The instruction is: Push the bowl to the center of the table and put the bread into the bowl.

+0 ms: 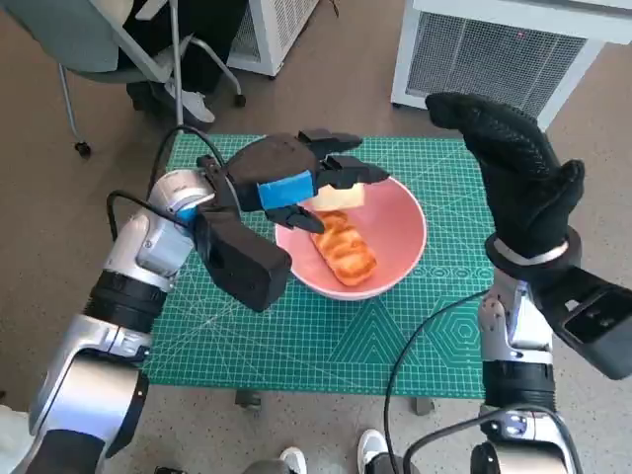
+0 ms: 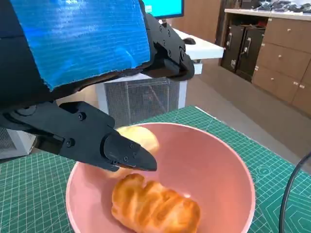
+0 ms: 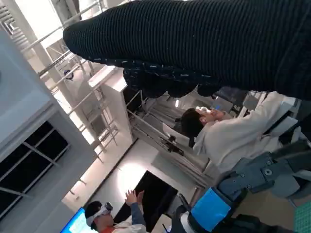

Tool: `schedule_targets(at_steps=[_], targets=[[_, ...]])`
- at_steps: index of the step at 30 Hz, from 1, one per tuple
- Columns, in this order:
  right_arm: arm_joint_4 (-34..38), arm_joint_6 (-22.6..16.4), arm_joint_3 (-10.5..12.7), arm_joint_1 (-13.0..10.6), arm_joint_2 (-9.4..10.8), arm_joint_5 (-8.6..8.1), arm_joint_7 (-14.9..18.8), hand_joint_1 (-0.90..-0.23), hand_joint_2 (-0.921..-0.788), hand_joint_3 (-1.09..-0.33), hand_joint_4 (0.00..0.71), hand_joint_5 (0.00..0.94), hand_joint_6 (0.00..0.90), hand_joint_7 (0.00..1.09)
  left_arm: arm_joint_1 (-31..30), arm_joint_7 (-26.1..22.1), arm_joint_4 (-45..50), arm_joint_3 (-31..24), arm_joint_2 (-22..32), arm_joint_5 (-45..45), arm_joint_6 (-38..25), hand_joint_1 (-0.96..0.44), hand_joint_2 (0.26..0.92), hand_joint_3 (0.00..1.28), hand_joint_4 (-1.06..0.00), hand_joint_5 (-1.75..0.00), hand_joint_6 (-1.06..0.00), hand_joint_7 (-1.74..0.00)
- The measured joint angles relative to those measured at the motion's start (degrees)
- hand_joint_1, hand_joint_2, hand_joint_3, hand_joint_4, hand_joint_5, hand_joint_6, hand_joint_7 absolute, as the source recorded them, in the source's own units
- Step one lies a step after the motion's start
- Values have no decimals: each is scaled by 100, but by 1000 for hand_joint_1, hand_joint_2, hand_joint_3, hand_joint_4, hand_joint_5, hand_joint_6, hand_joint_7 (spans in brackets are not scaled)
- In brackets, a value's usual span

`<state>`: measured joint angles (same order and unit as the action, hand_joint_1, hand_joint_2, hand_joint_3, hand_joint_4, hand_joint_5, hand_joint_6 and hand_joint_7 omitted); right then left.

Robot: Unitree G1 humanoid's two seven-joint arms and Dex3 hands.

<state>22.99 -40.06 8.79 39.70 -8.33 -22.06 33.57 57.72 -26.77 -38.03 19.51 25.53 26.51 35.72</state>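
Note:
A pink bowl (image 1: 410, 237) stands near the middle of the green cutting mat (image 1: 296, 336). Inside it lie a golden braided bread (image 1: 346, 252) and a pale yellow piece (image 1: 341, 197). My left hand (image 1: 286, 183) hovers over the bowl's far-left rim, fingers spread above and beside the pale piece, gripping nothing. The left wrist view shows the bowl (image 2: 218, 170), the braided bread (image 2: 155, 208) and the pale piece (image 2: 143, 138) behind one black finger (image 2: 97, 141). My gloved right hand (image 1: 513, 168) is raised upright to the right of the bowl, empty. Its glove (image 3: 194, 43) spans the top of the right wrist view.
A white grilled cabinet (image 1: 494, 49) stands behind the table, a wheeled chair (image 1: 109, 39) at the back left. Shoes (image 1: 370, 449) show by the front edge. A black cable (image 1: 425, 336) loops across the mat's right part. Two people (image 3: 228, 136) appear in the right wrist view.

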Motion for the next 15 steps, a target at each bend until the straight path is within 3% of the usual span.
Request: schedule_targets(at_steps=[15], targets=[[-22, 0, 13, 113, -44, 219, -319, -579, -921, -814, -1, 483, -1, 687, -205, 150, 217, -1029, -494, -1769, -15, -630, 921, 339, -131, -5, -276, -2]])
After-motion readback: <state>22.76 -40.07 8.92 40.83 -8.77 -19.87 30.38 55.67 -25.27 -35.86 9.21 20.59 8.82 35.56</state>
